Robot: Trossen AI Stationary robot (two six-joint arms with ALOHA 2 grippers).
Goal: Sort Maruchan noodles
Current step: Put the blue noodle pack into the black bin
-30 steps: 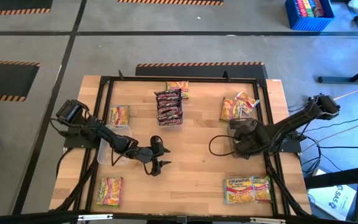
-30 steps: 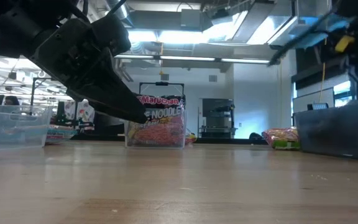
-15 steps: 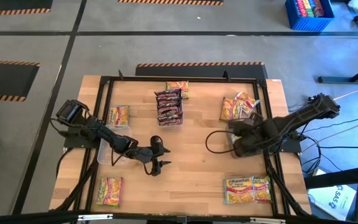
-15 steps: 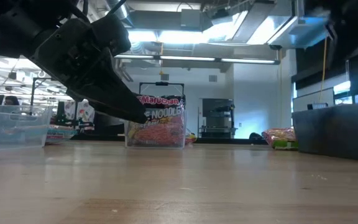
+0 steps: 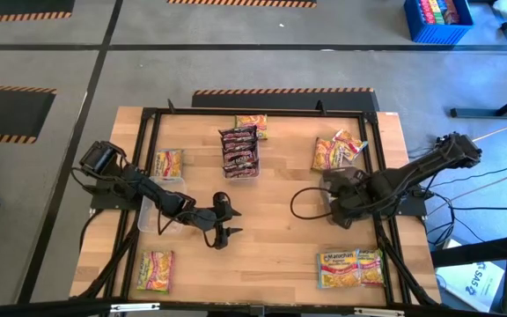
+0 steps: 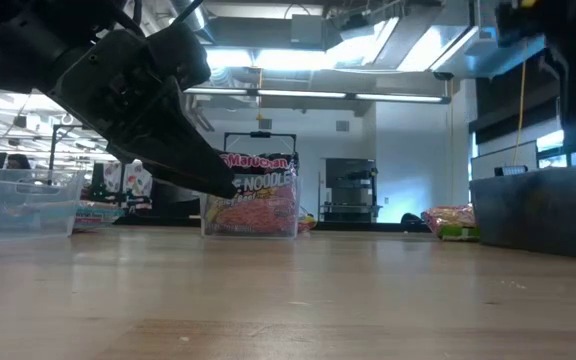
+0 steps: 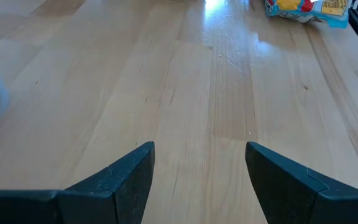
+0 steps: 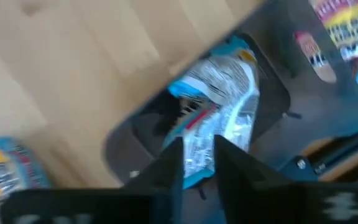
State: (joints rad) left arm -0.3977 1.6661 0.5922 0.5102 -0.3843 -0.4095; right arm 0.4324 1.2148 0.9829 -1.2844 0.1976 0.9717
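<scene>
Below the slightly open, empty right pincer (image 8: 199, 163) fingers, a light blue packet (image 8: 219, 112) lies in a dark tray (image 8: 316, 106) at the tabletop (image 5: 271, 211) right edge. The left pincer (image 7: 199, 168) is kept wide and empty mid-tabletop. Ceiling lights are seen in the room beyond.

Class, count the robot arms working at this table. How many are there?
2. The left arm reaches in from the table's left edge, the right arm from its right edge.
</scene>
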